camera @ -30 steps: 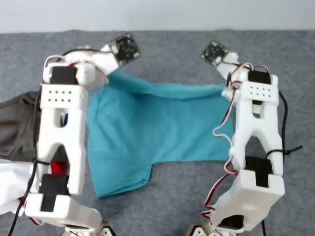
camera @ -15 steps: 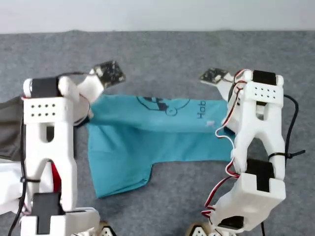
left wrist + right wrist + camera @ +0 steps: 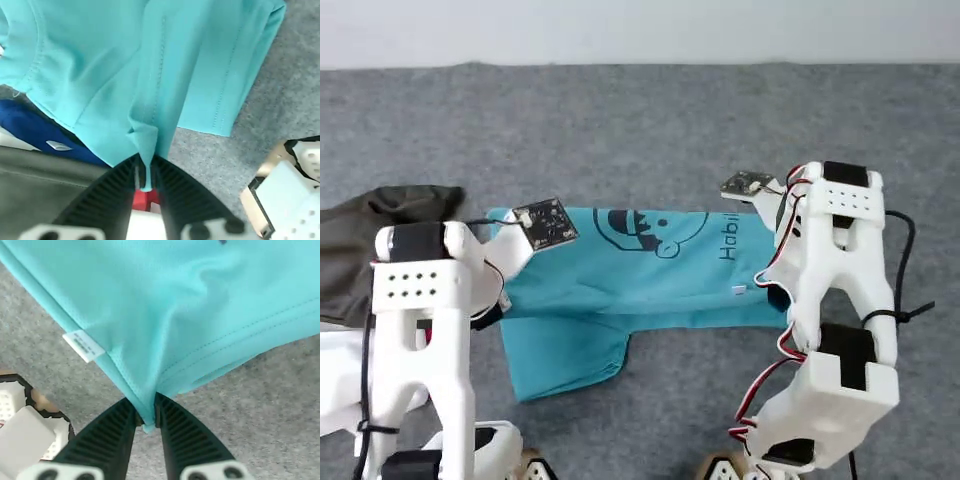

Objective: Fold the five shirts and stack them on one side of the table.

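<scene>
A teal shirt (image 3: 630,290) lies in the middle of the grey table, its far edge folded toward me so a dark print faces up. My left gripper (image 3: 145,181) is shut on a pinch of the teal shirt (image 3: 150,75) at its left side, seen from above near the left gripper (image 3: 503,283). My right gripper (image 3: 146,421) is shut on the hem of the teal shirt (image 3: 165,315) at its right side, under the right arm (image 3: 830,270). One sleeve (image 3: 565,365) sticks out toward the near edge.
A dark olive shirt (image 3: 365,245) lies at the table's left edge, with white cloth (image 3: 340,385) nearer me. Blue cloth (image 3: 35,130) and dark cloth (image 3: 40,185) sit to the left of the teal one. Bare grey table (image 3: 650,130) stretches beyond the shirt.
Both grippers have drawn the shirt's far edge toward me, folding it over the body. The dark print now faces up.
</scene>
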{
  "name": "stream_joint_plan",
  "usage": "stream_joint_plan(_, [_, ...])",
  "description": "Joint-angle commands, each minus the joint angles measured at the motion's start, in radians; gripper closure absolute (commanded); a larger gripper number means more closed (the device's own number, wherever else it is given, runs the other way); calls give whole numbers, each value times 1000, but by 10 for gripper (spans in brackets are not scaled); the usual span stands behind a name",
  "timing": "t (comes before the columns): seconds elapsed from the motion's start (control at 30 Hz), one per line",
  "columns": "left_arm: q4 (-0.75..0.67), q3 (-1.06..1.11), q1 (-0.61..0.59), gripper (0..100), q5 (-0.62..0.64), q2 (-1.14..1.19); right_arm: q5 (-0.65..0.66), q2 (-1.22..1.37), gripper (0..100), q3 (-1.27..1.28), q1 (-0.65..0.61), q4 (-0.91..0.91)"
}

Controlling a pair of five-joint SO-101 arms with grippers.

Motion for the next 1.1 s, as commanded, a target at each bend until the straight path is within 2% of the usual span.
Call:
stream_joint_plan(0.0, [29,-2,-29,881,-6,-40,14,-53,940,-11,24,-4])
stream_joint_plan(0.23, [31,-13,-89,841,17,-49,12,-56,777,-43,36,4])
stream_joint_plan(0.4, [26,-47,-86,844,25,-126,11,-56,777,-112,61,4])
stream_joint_plan(0.57, [-64,-82,-86,845,170,-137,5,-56,779,-207,59,4])
stream_joint_plan(0.67, [-98,-81,-86,859,236,-137,-80,-58,779,-304,73,8])
stream_joint_plan(0.8, [-74,-81,-86,929,279,-143,-176,-42,779,-388,93,24])
stream_joint_plan(0.93, [-44,-79,-86,966,327,-143,-282,38,786,-388,24,-13])
stream_joint_plan(1.07, [-48,-79,-86,966,400,-143,-417,185,904,-396,-54,-131])
